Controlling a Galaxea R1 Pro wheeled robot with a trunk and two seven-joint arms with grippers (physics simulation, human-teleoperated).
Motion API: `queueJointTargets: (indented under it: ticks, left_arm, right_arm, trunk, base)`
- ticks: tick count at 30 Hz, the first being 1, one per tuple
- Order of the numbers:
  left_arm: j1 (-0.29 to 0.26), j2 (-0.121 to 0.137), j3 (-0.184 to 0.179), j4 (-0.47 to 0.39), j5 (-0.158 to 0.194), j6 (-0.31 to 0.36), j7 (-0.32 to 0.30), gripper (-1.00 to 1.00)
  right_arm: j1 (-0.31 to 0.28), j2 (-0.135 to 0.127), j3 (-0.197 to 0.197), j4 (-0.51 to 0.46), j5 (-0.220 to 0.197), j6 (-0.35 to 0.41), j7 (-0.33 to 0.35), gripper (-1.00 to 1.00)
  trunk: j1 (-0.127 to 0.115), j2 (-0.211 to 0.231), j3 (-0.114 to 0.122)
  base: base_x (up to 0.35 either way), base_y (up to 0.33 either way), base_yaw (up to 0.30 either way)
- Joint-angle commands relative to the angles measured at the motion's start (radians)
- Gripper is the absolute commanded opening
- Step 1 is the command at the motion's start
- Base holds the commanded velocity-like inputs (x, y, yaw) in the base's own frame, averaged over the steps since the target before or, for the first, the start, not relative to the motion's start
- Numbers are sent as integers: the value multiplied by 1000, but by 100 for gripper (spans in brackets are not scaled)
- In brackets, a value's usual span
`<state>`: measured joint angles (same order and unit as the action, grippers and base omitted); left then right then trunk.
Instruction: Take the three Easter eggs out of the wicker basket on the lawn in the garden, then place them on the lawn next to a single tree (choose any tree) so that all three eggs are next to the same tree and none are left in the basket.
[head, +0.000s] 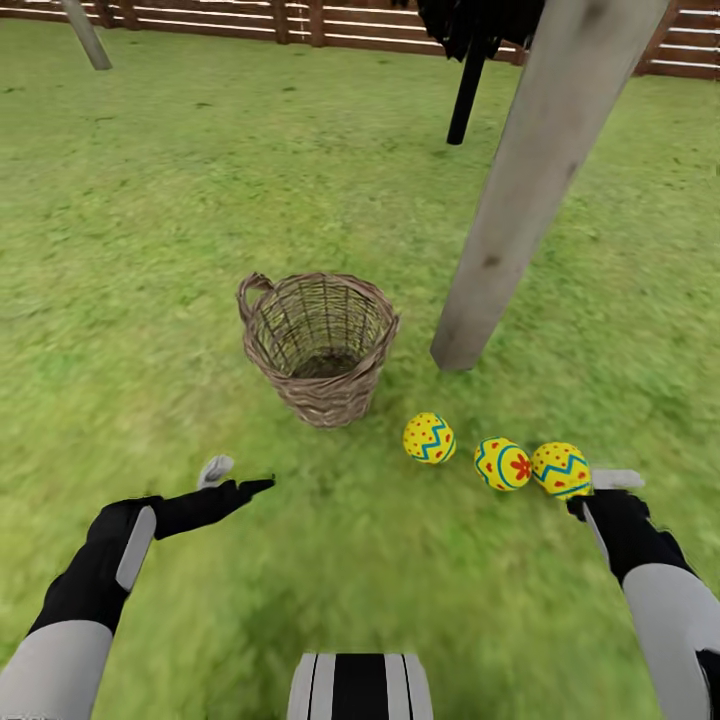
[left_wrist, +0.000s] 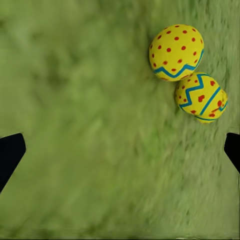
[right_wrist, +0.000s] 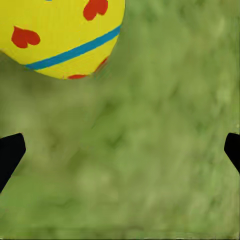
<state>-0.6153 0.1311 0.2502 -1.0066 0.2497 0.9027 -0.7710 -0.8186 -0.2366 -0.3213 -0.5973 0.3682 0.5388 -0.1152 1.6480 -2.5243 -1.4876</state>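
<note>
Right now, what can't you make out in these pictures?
- Tree: head view, crown cut off by the top edge.
- Basket: head view, near wall hides part of its floor.
- Egg: right wrist view, cut by the edge.
- Right hand: head view, fingers partly hide an egg.

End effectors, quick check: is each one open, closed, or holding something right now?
Left end effector: open, holding nothing, above the lawn.
Right end effector: open, holding nothing, beside an Easter egg.

Brown woven wicker basket (head: 320, 345), smooth painted eggs (head: 429, 438), mottled grassy lawn (head: 150, 250), pale rough-looking tree trunk (head: 540, 170).
</note>
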Motion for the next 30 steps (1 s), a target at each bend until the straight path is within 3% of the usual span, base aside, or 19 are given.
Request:
queueJointTargets:
  ticks: [1, 4, 9, 16, 18, 22, 25, 30]
  left_arm:
    - [0, 1, 2, 31, -1, 3, -4, 100]
    - [0, 29, 3, 143, -3, -5, 4, 100]
    - [0, 38, -2, 261, -3, -9, 36, 100]
    - [0, 38, -5, 306, -4, -11, 40, 100]
    - [0, 38, -5, 324, -4, -16, 43, 100]
    - [0, 38, -6, 336, -4, -46, 65, 100]
    - [0, 37, -6, 342, -4, -54, 110, 100]
    - [0, 36, -6, 346, -4, -56, 139, 100]
  right_arm:
    - [15, 1, -1, -1, 2, 4, 7, 100]
    - [71, 4, -1, 17, 0, 4, 73, 100]
    - [144, 5, 0, 92, 4, -5, 216, 100]
    - [158, 7, 2, 175, 10, -20, 235, 100]
    - [162, 17, 2, 204, 10, -71, 241, 100]
    - [169, 37, 2, 303, 10, -278, 244, 100]
    - [169, 64, 2, 360, 9, -389, 245, 100]
    - [170, 76, 1, 371, 8, -421, 246, 100]
  trunk:
    - [-1, 0, 4]
    - [-3, 1, 15]
    - [-5, 2, 34]
    - [-8, 4, 62]
    - [-9, 4, 69]
    - [-11, 5, 85]
    - [-12, 6, 96]
    - [-14, 7, 116]
  base:
    - [-335, 0, 0]
    - [-152, 0, 0]
    - [-11, 0, 0]
    - [0, 0, 0]
    - [0, 0, 0]
    - [0, 0, 0]
    - [0, 0, 0]
    - [0, 0, 0]
